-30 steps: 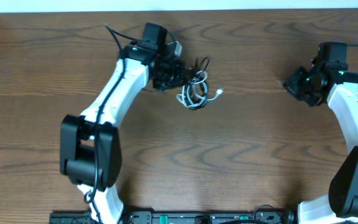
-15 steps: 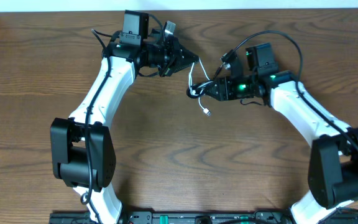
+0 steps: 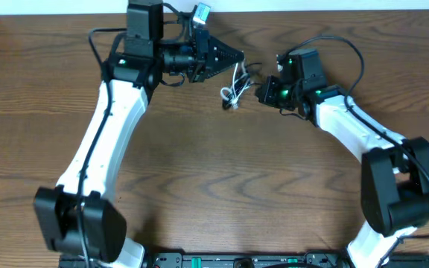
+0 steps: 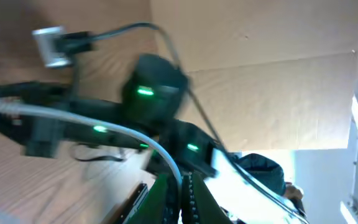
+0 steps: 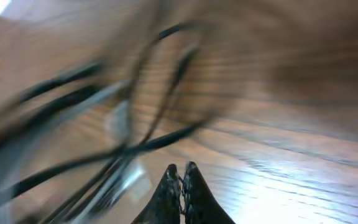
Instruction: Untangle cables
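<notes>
Cables (image 3: 234, 86) held by the left gripper near the far edge of the table (image 3: 214, 193).
The small tangle sits close to the far edge, about midway between the left and right edges. The left gripper (image 3: 235, 56) is at its far-left side, jaws narrow and pinched on the white cable (image 4: 114, 127), which runs into the fingertips. The right gripper (image 3: 261, 93) meets the tangle's right side beside the black cable (image 3: 250, 68). Its fingers (image 5: 191, 186) are pressed together, and blur hides whether a cord lies between them.
</notes>
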### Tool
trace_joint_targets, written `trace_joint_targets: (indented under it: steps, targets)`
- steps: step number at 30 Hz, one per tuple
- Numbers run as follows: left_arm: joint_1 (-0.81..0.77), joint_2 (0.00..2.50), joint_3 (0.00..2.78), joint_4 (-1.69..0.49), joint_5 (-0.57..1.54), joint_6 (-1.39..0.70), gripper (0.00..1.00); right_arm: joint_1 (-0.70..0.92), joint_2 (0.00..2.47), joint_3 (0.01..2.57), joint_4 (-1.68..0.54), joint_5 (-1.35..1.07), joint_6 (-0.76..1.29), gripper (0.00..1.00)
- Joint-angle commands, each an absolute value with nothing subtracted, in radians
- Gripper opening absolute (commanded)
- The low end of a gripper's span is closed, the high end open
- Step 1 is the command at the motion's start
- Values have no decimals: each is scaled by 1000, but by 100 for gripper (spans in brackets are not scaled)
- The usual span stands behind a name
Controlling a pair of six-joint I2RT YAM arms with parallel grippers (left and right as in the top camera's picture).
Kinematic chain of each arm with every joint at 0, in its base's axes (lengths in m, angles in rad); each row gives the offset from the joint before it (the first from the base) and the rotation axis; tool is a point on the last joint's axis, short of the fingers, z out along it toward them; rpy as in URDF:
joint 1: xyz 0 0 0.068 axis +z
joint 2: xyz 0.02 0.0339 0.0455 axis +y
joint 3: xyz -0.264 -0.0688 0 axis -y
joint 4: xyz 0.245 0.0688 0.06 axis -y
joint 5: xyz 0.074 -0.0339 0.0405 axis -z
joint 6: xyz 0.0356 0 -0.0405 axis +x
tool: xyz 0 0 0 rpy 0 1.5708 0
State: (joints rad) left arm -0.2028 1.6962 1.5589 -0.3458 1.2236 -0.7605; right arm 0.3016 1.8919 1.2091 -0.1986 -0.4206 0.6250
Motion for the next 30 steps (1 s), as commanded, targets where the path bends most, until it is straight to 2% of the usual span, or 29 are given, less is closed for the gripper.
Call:
trace_joint_targets:
  steps: [1,6,7,8,9,12,15,19,20,22,24,25,29,30]
  targets:
    - [-163,1643,1569,-342,1238,-737,7,292,1960,1215,-230,-366,651,1]
    - [-114,1639,1568,-342,1233,-733,7,261,1916,1216,-208,-659,498,2]
    - [-115,1639,1568,-343,1208,-733,8,266,1898,1216,-213,-666,476,6]
    - [-117,1639,1568,-345,1176,-733,7,279,1869,1216,-217,-671,449,19]
    - [-120,1639,1568,-361,1105,-733,7,295,1835,1216,-213,-709,411,41]
    - [-141,1639,1568,-365,975,-734,8,298,1818,1216,-209,-765,404,63]
    - [-204,1639,1568,-365,852,-734,7,305,1818,1216,-173,-746,463,67]
    - [-263,1639,1568,-364,802,-730,7,359,1839,1216,-111,-526,659,72]
    - [-272,1639,1568,-364,798,-730,7,377,1858,1216,-89,-525,682,70]
    - [-274,1639,1568,-365,799,-730,7,398,1901,1216,-120,-492,723,52]
    - [-272,1639,1568,-365,799,-715,7,398,1926,1216,-249,-380,784,12]
    - [-271,1639,1568,-370,798,-683,7,385,1931,1216,-339,-291,785,1]
    - [-268,1639,1568,-553,629,-487,7,292,1931,1215,-467,-216,694,1]
    - [-252,1639,1568,-657,508,-433,7,236,1931,1216,-505,-223,626,1]
